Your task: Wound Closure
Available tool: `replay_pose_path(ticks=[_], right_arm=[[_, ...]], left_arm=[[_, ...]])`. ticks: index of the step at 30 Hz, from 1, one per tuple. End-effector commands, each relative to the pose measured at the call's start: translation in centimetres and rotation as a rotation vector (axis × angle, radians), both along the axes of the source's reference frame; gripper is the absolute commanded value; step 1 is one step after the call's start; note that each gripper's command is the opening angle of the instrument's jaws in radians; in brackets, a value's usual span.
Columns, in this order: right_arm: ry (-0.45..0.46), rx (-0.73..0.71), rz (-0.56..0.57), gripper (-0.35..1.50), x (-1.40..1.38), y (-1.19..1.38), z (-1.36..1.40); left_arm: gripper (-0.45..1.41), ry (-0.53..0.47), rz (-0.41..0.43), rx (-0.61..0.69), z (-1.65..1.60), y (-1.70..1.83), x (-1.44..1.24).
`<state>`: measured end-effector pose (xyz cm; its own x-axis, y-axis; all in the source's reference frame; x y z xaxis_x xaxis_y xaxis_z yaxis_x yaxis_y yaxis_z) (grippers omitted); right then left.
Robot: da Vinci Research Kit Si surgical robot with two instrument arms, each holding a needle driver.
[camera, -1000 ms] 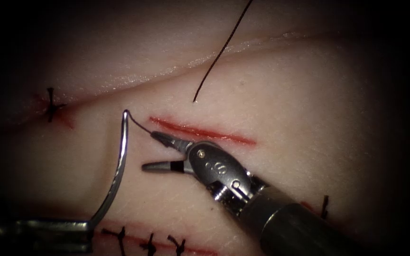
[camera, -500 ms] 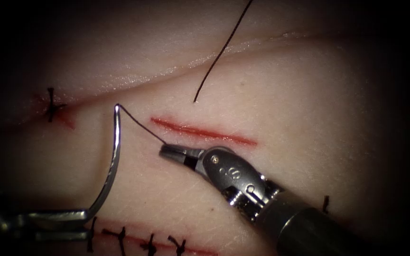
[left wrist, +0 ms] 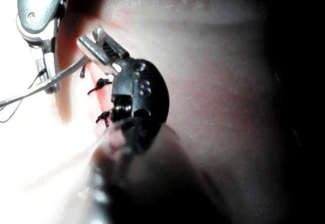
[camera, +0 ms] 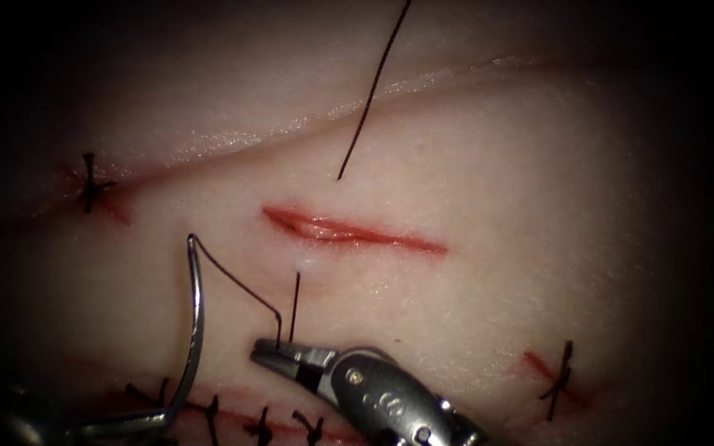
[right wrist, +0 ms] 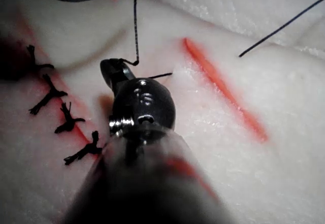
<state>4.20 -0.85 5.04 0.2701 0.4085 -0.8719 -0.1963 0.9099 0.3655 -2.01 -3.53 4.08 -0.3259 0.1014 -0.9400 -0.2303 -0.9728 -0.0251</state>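
Observation:
The cut (camera: 349, 230) runs across the tissue (camera: 489, 165), red and slightly gaping. My left tool (camera: 121, 424) is shut on the curved needle (camera: 197, 314) near its pointed end, at the lower left. The needle is out of the tissue, its thread end up. Thread (camera: 237, 282) runs from that end down to my right tool (camera: 270, 351), which is shut on it below the cut. A short strand (camera: 294, 306) rises from the jaws to a spot just below the cut. In the right wrist view the right tool (right wrist: 112, 67) holds the thread (right wrist: 135, 26). The left wrist view shows the left tool (left wrist: 94, 41) gripping the needle (left wrist: 61, 76).
A long thread (camera: 369, 99) comes down from the top and meets the tissue above the cut. Finished black stitches (camera: 262, 425) line a closed cut along the bottom edge. Single stitches sit at the far left (camera: 88, 183) and lower right (camera: 559, 372).
My right tool's jaws went from open to shut on the thread, then moved down the picture away from the cut, drawing thread with it. The needle and left tool shifted down and left.

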Motion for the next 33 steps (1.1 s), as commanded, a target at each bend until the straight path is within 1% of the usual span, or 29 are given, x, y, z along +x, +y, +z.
replay_pose_path(ticks=[1, 5, 9, 10, 11, 13, 14, 15, 17, 19, 22, 25, 29, 31, 33], right_arm=[[0.012, 0.002, -0.009, -0.35, 0.17, -0.11, -0.03], [0.03, 0.005, -0.018, -0.35, 0.26, -0.14, -0.11], [0.044, -0.001, -0.022, -0.35, 0.3, -0.06, -0.09], [0.042, -0.01, -0.023, -0.2, 0.3, -0.03, -0.08], [0.048, -0.02, -0.016, 0.34, 0.28, 0.03, -0.06], [0.052, -0.053, -0.008, 0.69, 0.25, 0.1, -0.02], [0.049, -0.067, -0.007, 0.94, 0.22, 0.15, 0.0], [0.045, -0.076, -0.008, 1.11, 0.2, 0.19, 0.02], [0.038, -0.094, -0.01, 1.33, 0.16, 0.27, 0.07], [0.034, -0.113, -0.016, 1.36, 0.1, 0.33, 0.1], [0.035, -0.147, -0.015, 1.36, -0.03, 0.44, 0.13], [0.032, -0.177, -0.021, 1.35, -0.09, 0.49, 0.13], [-0.01, -0.253, -0.019, 1.35, -0.12, 0.57, 0.17], [-0.062, -0.31, -0.047, 1.31, -0.09, 0.6, 0.22], [-0.147, -0.373, -0.097, 1.26, -0.04, 0.62, 0.28]], left_arm=[[-0.45, 0.003, -0.002, 0.006, 0.05, -0.11, 0.0], [-0.45, 0.007, -0.006, 0.004, -0.01, -0.17, 0.0], [-0.45, -0.004, -0.009, 0.004, -0.06, -0.17, 0.06], [-0.45, -0.001, -0.02, 0.004, -0.08, -0.15, 0.09], [-0.45, 0.003, -0.035, 0.003, -0.09, -0.13, 0.12], [-0.45, 0.008, -0.063, 0.005, -0.1, -0.05, 0.2], [-0.45, 0.01, -0.081, 0.004, -0.1, -0.02, 0.23], [-0.45, 0.006, -0.099, 0.009, -0.1, 0.02, 0.27], [-0.45, 0.016, -0.131, 0.011, -0.09, 0.1, 0.36], [-0.45, 0.025, -0.158, 0.011, -0.07, 0.17, 0.44], [-0.45, 0.044, -0.201, 0.01, -0.03, 0.26, 0.55], [-0.45, 0.053, -0.219, 0.009, -0.01, 0.3, 0.61], [-0.45, 0.067, -0.257, 0.004, 0.02, 0.36, 0.7], [-0.45, 0.074, -0.264, 0.004, 0.02, 0.36, 0.7], [-0.45, 0.067, -0.257, 0.004, 0.02, 0.36, 0.67]])
